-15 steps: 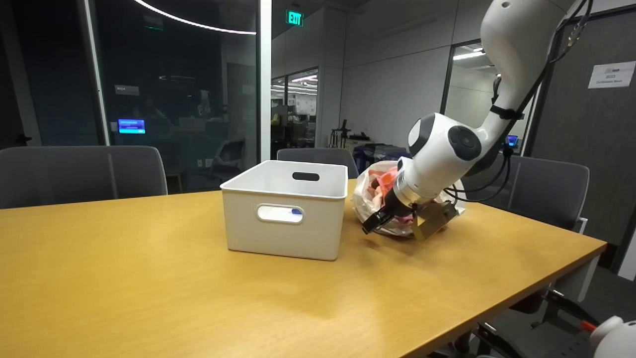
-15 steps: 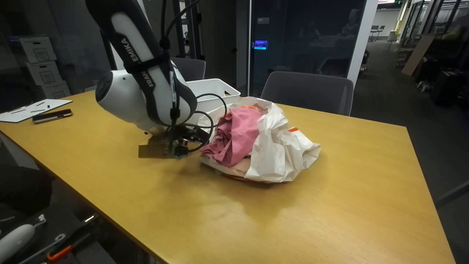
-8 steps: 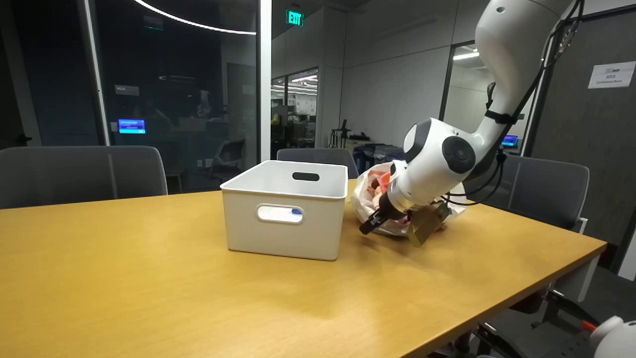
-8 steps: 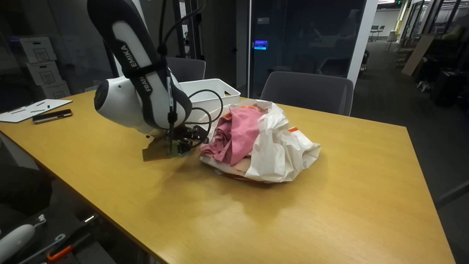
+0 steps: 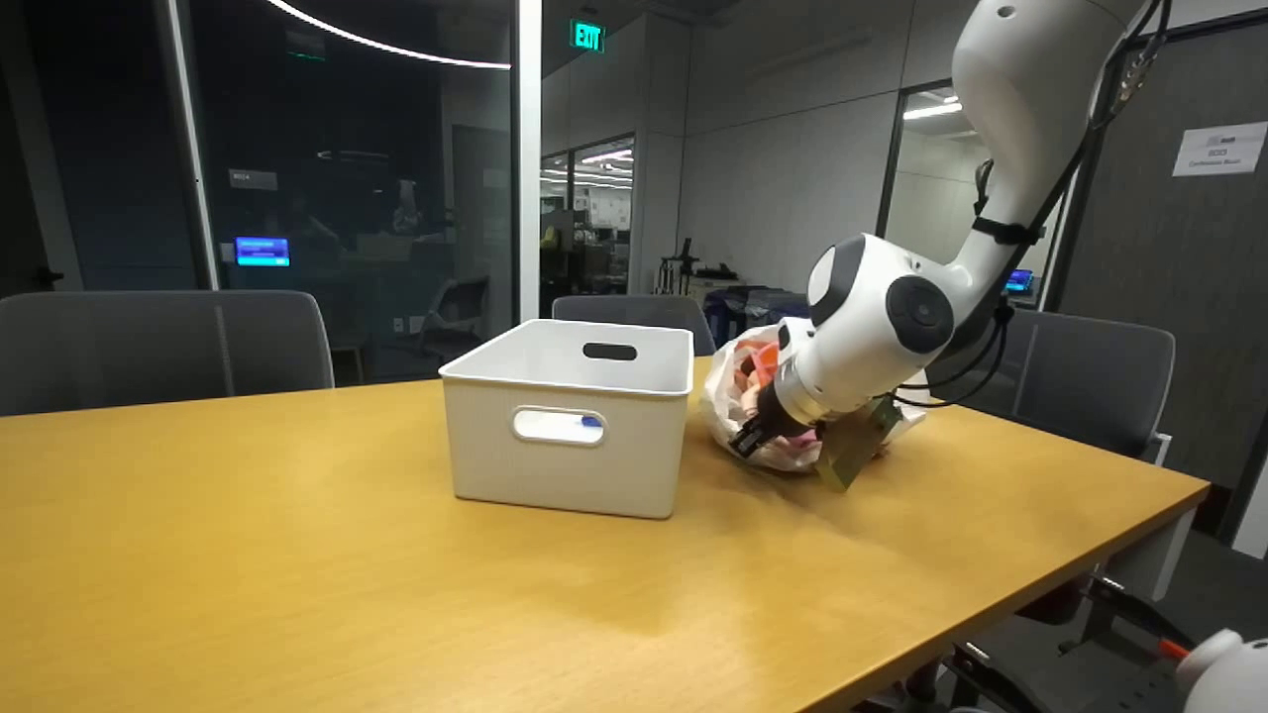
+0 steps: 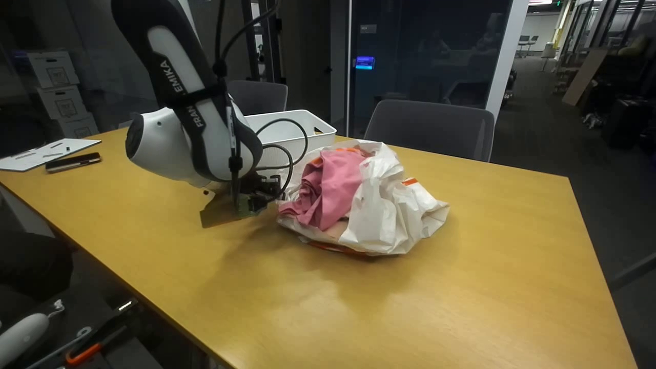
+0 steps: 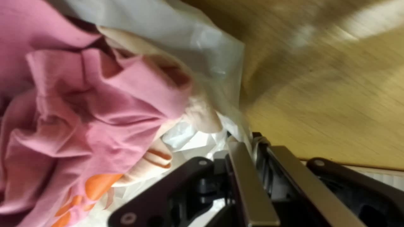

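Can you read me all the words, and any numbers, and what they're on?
"EXIT": green sign
"EMIKA": robot arm
"FRAN": same arm, running up to the black strap
Too small or blurred: white paper sign, blue screen, grey plate, stacked boxes

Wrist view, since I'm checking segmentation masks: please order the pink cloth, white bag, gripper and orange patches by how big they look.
Largest to smallest, by visible area:
1. pink cloth
2. white bag and gripper: left unranked; they look alike, and the gripper, up close, may appear enlarged
3. orange patches
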### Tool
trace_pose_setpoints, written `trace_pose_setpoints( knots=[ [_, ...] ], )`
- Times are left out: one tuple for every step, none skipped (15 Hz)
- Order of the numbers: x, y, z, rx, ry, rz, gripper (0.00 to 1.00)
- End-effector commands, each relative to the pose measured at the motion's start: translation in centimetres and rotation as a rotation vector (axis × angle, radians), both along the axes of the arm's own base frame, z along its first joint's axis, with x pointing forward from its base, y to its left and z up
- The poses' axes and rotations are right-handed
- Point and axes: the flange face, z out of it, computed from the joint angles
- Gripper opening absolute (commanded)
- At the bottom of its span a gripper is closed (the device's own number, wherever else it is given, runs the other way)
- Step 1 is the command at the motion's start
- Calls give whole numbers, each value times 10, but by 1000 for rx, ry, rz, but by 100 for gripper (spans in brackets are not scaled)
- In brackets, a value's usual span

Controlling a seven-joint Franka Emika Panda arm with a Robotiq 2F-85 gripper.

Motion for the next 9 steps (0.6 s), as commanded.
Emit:
trace_pose_setpoints(
  knots=[
    [-17,-14,16,-49,0,-16,2],
    [-24,-15,20,-37,30,-42,5],
    [-32,-17,26,-22,69,-75,7],
    [-39,-18,31,-13,94,-101,8],
    [-46,-18,37,5,132,-125,9],
    [-53,-16,46,36,162,-144,8],
    [-59,-14,56,64,181,-157,8],
    [-64,-11,68,91,188,-164,7],
    [-68,-8,79,100,172,-168,7]
  ],
)
